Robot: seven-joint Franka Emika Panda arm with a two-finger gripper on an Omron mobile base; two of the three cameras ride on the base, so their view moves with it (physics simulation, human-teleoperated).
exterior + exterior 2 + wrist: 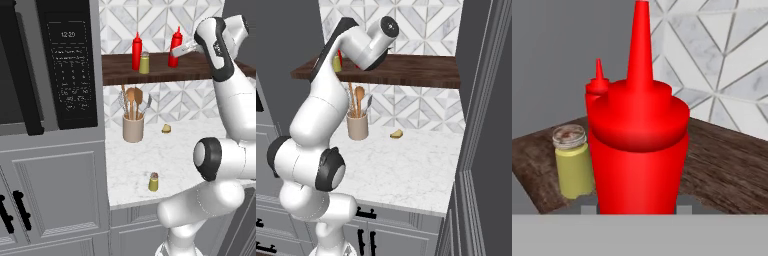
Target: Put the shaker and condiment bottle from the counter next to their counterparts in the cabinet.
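Gripper: the gripper [176,52] is reaching up to the cabinet [160,75], its jaws narrowed around the body of the condiment bottle [175,47] and holding it.
Condiment bottle: it is standing upright on the dark shelf board, toward the right of the other two items; in the hand view the condiment bottle [639,150] is sitting close between the two finger tips, nozzle pointing up.
Counterparts: a second red bottle [136,51] and an olive-yellow capped jar [144,63] are standing together on the shelf, the jar just beside the bottle on its right; in the hand view the jar [573,161] is showing to the left of the held bottle, and the other red bottle [596,92] is peeking out behind it.
Shaker: the shaker [153,182] is standing upright on the counter [145,155], near the front edge, well apart from the shelf above.
Utensil crock: a beige crock [133,127] with wooden spoons is sitting at the back of the counter, below the shelf.
Small object: a small yellowish piece [166,129] is lying on the counter near the tiled wall, right of the crock.
Arm: the arm [321,110] is rising from the base and bending over toward the shelf.
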